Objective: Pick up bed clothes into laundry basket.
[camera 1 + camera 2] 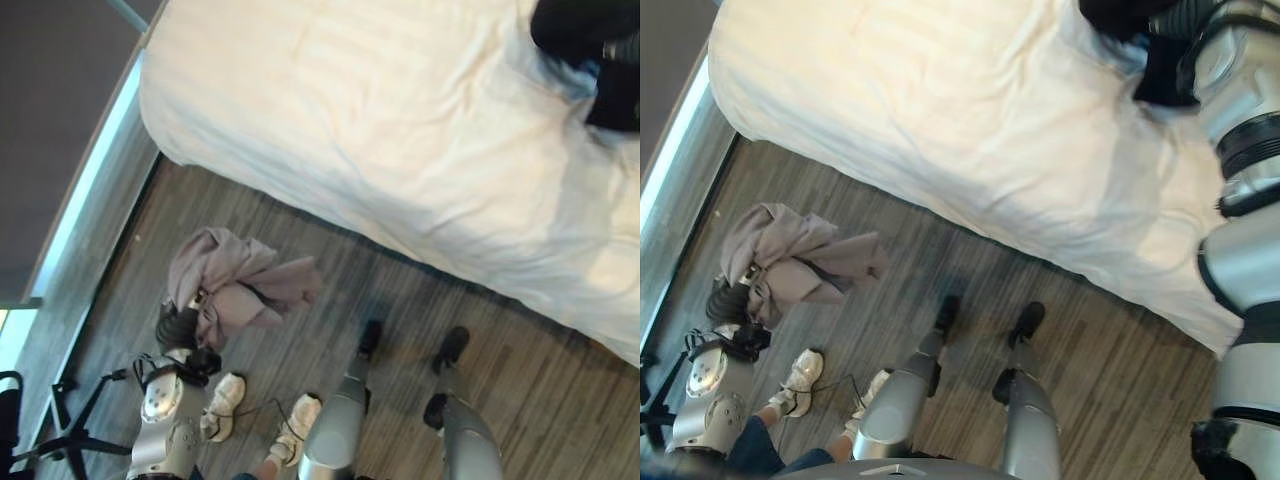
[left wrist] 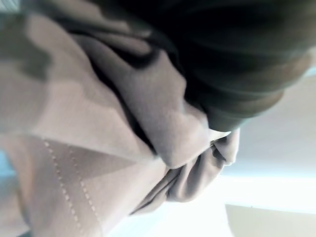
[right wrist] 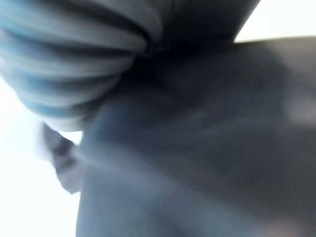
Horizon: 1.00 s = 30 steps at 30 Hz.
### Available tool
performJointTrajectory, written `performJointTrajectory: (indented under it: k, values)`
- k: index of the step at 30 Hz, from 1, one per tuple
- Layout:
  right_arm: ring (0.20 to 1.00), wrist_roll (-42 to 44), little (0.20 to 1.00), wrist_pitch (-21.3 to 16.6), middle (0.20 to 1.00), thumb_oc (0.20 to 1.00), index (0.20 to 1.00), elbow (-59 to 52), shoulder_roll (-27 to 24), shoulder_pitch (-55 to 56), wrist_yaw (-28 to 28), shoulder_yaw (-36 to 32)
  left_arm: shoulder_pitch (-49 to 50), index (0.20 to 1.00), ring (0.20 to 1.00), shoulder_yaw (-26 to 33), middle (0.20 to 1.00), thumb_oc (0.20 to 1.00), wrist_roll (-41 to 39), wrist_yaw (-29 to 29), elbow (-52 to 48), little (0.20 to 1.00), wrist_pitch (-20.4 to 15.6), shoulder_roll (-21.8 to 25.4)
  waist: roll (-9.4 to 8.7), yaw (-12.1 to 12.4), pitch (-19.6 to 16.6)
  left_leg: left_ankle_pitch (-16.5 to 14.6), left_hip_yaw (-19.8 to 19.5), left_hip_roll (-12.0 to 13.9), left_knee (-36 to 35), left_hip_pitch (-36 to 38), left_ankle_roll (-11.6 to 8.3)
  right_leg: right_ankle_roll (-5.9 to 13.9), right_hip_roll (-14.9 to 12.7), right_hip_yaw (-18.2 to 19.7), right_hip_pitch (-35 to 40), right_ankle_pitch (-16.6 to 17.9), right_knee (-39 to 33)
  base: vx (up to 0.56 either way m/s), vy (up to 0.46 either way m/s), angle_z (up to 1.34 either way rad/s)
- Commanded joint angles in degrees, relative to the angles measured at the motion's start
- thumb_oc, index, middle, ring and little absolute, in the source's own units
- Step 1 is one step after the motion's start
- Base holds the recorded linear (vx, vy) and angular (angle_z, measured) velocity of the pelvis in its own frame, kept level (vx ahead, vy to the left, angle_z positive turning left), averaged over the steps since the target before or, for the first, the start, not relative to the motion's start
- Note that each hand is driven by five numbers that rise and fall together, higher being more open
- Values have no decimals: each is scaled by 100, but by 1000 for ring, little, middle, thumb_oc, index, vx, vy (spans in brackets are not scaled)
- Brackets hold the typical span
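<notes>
Down at eight o'clock in the head views, a crumpled mauve-grey cloth garment (image 1: 235, 275) is bunching over the dark plank floor (image 1: 500, 380) beside the bed, with the left hand (image 1: 182, 335) at its lower edge. Cloth is covering that hand's fingers, but they are gripping it. Up at one o'clock, black clothes (image 1: 580, 35) are hanging from the right hand over the white striped bed cover (image 1: 380, 130). Its fingers are buried in dark fabric too. Judging from this, the step in hand is gathering both bundles. Doing it well likely means keeping a grip deep in the folds rather than pinching an edge, and moving slowly so that no sleeve is trailing or snagging the bed cover. A person's white sneakers (image 1: 225, 405) are standing near the mauve garment at seven o'clock, so any swing towards the basket is best kept clear of them.
</notes>
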Motion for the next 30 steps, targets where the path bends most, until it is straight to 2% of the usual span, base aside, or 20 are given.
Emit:
performJointTrajectory:
  k: [1,2,3,4,5,7,10,17,18,24,25,30]
  values:
    - [200,1837,200,-938,200,200,200,-635,127,1959,-175,-1580,278,200,200,205,200,200,232,170,-216,200,-438,377,-366,-351,-390,-25,99,-33,-85,488,131,675,-542,125,1016,-797,101,222,81,-26]
    - [200,2136,200,-1166,200,200,200,-1497,317,4040,-8,-3329,502,200,200,394,200,200,224,62,-270,200,-398,310,-457,-591,-577,-163,132,-32,-53,809,209,684,-578,144,1316,-887,151,212,85,-28]
    - [200,2114,200,-1134,200,200,200,-1635,352,4374,5,-3642,487,200,200,323,200,200,221,63,-278,200,-393,404,-515,-499,-594,-132,123,-51,-61,800,216,689,-596,135,1314,-866,138,140,80,-5]
    - [200,2292,200,-1223,200,200,200,-1936,593,5149,104,-4269,567,200,200,429,200,200,219,0,-337,200,-347,296,-529,-668,-704,-236,171,-47,-35,973,257,692,-602,187,1459,-929,189,67,62,8]
    - [200,2303,200,-1234,200,200,200,-2240,936,6081,178,-4995,609,200,200,411,200,200,243,-31,-378,200,-301,298,-595,-685,-845,-275,191,-74,-28,1097,305,708,-630,222,1555,-946,222,131,82,9]
    - [200,2226,200,-1237,200,200,200,-2500,1411,7207,246,-5934,697,200,200,640,200,200,305,-87,-394,200,-214,222,-634,-900,-1130,-404,248,-84,-8,1341,365,732,-651,336,1710,-1019,308,112,86,-6]
    - [200,2248,200,-1226,200,200,200,-2509,2158,8110,236,-6620,696,200,200,676,200,200,452,-189,-378,200,-111,65,-675,-1146,-1462,-533,391,-89,-41,1681,432,769,-683,480,1905,-1047,378,59,64,-40]
    - [200,2860,200,-1373,200,200,200,-2358,3967,8533,100,-6720,1156,200,200,980,200,200,458,-271,-484,200,-75,-447,-596,-1462,-1768,-712,973,-74,-63,2118,502,786,-630,923,1926,-957,351,-23,26,-60]
    - [200,2658,200,-1306,200,200,200,-2470,4215,8679,130,-6634,1205,200,200,995,200,200,509,-320,-456,200,-41,-527,-561,-1532,-1832,-733,1068,-69,-71,2197,500,774,-625,986,1968,-956,319,-12,-2,-42]
    - [200,2801,200,-1319,200,200,200,-2230,4738,8657,72,-6239,1109,200,200,738,200,200,582,-332,-355,200,-33,-688,-490,-1622,-1852,-762,1144,-69,-53,2282,515,772,-631,1056,2026,-949,289,-25,-9,-16]
    - [200,2903,200,-1315,200,200,200,-2198,4927,8613,103,-6005,1050,200,200,579,200,200,545,-349,-357,200,-24,-773,-456,-1648,-1849,-756,1168,-60,-39,2301,512,761,-625,1101,2025,-942,287,-31,-10,1]
    - [200,3131,200,-1341,200,200,200,-2206,5134,8506,270,-5513,999,200,200,40,200,200,588,-549,-491,200,52,-867,-389,-1689,-1822,-721,1172,-70,-16,2311,487,746,-652,1012,2107,-940,284,-12,-14,4]
